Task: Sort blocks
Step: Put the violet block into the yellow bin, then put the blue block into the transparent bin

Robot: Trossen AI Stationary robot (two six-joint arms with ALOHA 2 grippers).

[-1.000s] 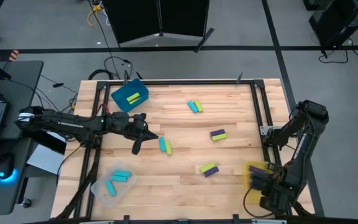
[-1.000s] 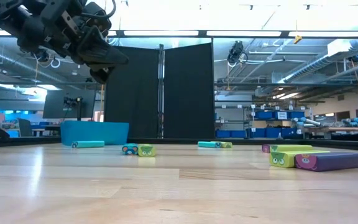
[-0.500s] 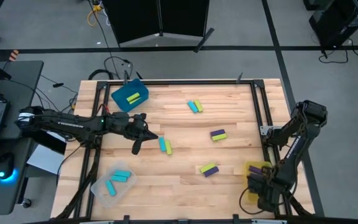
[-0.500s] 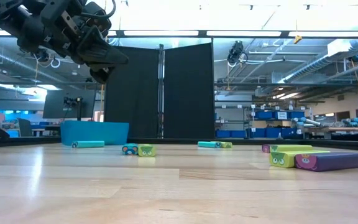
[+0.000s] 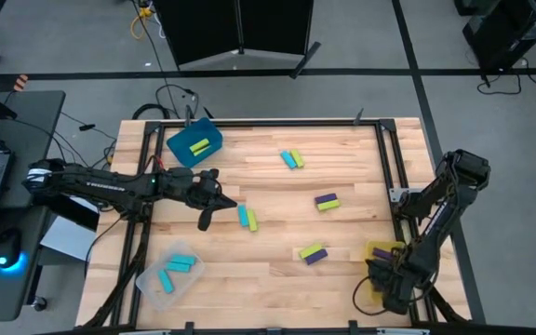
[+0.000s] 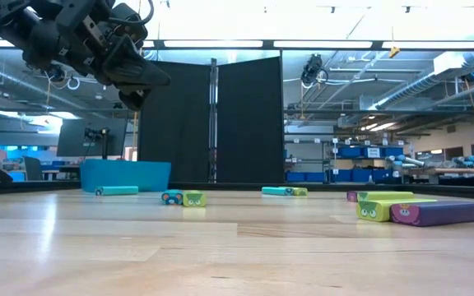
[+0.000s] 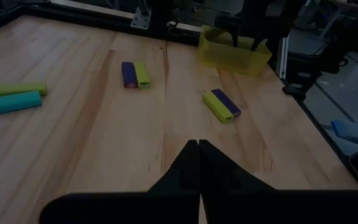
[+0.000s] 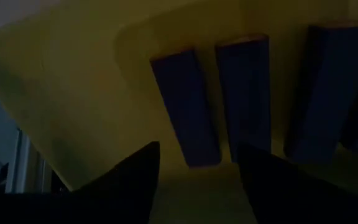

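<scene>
Pairs of blocks lie flat on the wooden table: cyan with lime [image 5: 291, 159], purple with lime [image 5: 327, 201], cyan with lime [image 5: 247, 218] and lime with purple [image 5: 313, 252]. My left gripper [image 5: 203, 221] hangs shut above the table, just left of the cyan and lime pair, and holds nothing; its fingers [image 7: 197, 146] meet at the tips. My right gripper [image 5: 384, 270] is over the yellow bin [image 5: 376, 253] at the near right corner. It is open [image 8: 197, 165] above four purple blocks [image 8: 244, 93] that lie on the bin's floor.
A blue bin [image 5: 194, 143] at the far left holds two lime blocks. A clear bin [image 5: 168, 273] at the near left holds cyan blocks. A dark metal frame [image 5: 387, 158] runs round the table. Bare wood lies between the block pairs.
My right arm has come down a little while staying over the yellow bin. The blocks have not moved.
</scene>
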